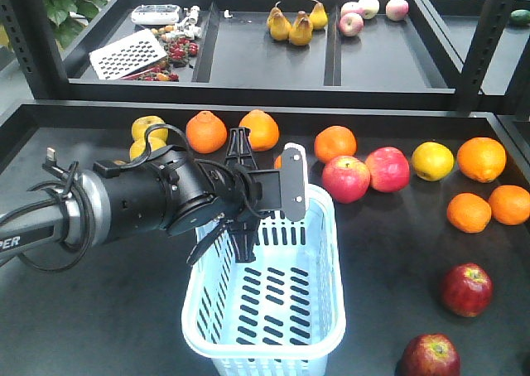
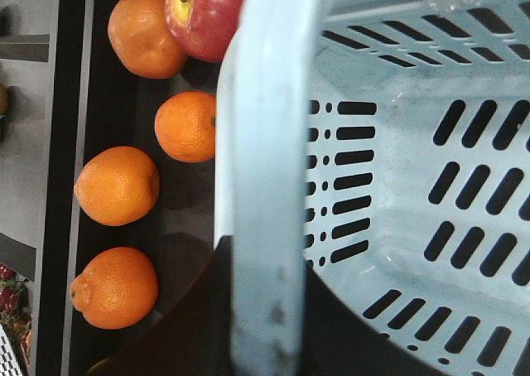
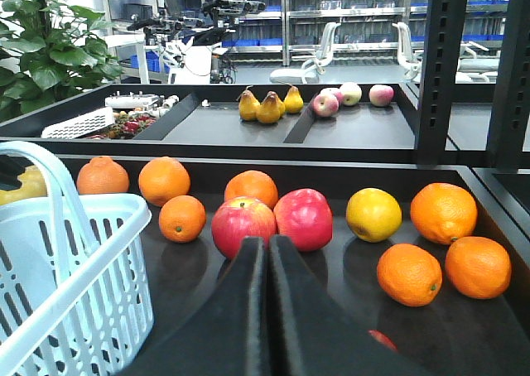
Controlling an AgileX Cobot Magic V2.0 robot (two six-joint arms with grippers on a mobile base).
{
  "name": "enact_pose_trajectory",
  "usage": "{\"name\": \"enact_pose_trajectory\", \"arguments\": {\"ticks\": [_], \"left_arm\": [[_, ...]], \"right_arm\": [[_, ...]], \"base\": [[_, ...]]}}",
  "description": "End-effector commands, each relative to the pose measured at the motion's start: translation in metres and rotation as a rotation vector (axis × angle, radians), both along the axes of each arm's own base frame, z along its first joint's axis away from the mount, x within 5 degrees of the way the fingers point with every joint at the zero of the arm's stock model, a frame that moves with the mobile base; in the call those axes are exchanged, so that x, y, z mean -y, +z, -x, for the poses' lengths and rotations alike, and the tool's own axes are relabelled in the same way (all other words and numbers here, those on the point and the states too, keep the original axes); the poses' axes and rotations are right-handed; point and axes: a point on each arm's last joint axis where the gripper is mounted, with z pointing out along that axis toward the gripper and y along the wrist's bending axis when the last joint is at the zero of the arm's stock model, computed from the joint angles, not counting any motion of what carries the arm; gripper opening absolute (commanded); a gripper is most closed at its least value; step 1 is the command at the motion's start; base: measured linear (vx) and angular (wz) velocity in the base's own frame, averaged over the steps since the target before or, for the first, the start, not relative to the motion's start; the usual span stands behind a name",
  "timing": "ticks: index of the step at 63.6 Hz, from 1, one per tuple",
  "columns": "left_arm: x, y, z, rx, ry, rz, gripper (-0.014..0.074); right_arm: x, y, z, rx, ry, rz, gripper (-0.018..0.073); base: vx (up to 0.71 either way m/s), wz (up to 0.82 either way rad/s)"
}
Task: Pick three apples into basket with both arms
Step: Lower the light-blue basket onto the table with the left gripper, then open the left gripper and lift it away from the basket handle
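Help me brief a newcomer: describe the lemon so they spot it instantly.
Start at the pale blue basket and look right along the back row of fruit. Past two pink-red apples sits the lemon, the only yellow fruit there, with oranges to its right.

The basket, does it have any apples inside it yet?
No, the basket shows only its bare slotted floor, while two dark red apples sit outside on the table.

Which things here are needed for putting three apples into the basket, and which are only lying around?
Needed:
- basket
- dark red apples; only two show clearly

Lying around:
- pink-red apples
- oranges
- lemon
- pears
- pale apples
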Motion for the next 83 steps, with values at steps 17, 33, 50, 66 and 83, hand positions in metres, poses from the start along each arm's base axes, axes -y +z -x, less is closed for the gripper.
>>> {"name": "enact_pose_trajectory", "arguments": {"ticks": [17, 33, 50, 66, 83], "left_arm": [[0.004, 0.028, 0.002, 0.055, -0.003, 0.083, 0.0296], [0.004, 0.027, 0.003, 0.039, 0.01, 0.093, 0.0573], [0.009, 0.031, 0.009, 0.041, -0.004, 0.095, 0.0594], [-0.002, 0.058, 0.019, 0.054, 0.021, 0.095, 0.059], [-0.027, 0.11, 0.043, 0.018, 0.143, 0.238, 0.059]], "right_arm": [[0.0, 0.003, -0.001, 0.058, -0.006, 0.004, -0.0008], [0.0, 0.003, -0.001, 0.058, -0.006, 0.004, -0.0008], [0.0, 0.003, -0.001, 0.058, -0.006, 0.004, -0.0008], [0.0, 0.003, -0.001, 0.058, -0.006, 0.004, -0.0008], [0.0, 0.003, -0.001, 0.058, -0.006, 0.004, -0.0008]], "base": [[0.0, 0.0], [0.0, 0.0], [0.0, 0.0], [0.0, 0.0], [0.0, 0.0]]}}
